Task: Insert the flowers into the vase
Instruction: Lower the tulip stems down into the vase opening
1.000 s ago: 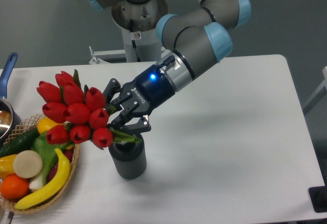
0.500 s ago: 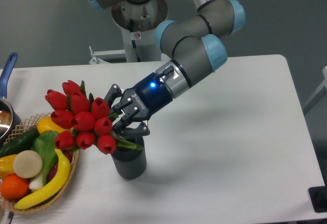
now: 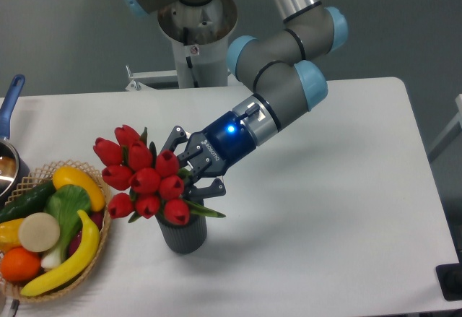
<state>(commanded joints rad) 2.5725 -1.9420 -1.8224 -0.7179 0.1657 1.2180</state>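
1. The end effector reaches in from the upper right on a grey arm with light blue joint caps; a blue light glows on its dark wrist body.
2. Its black fingers are clamped on the green stems of the flowers, just behind the buds.
3. The flowers are a tight bunch of red closed tulip buds, tilted so the heads lean up and to the left of the end effector.
4. The lowest buds sit directly over the mouth of the vase, hiding most of its rim; a green leaf sticks out to the right just above it. Whether the stem ends are inside the vase cannot be told.
5. The vase is a dark grey ribbed cylinder standing upright on the white tabletop, near the front edge.
6. Just left of the vase lies a wicker basket holding toy produce: a banana, a yellow pepper, a cucumber, an orange and a pale round slice.
7. At the far left edge, a pot with a blue handle is partly in view.
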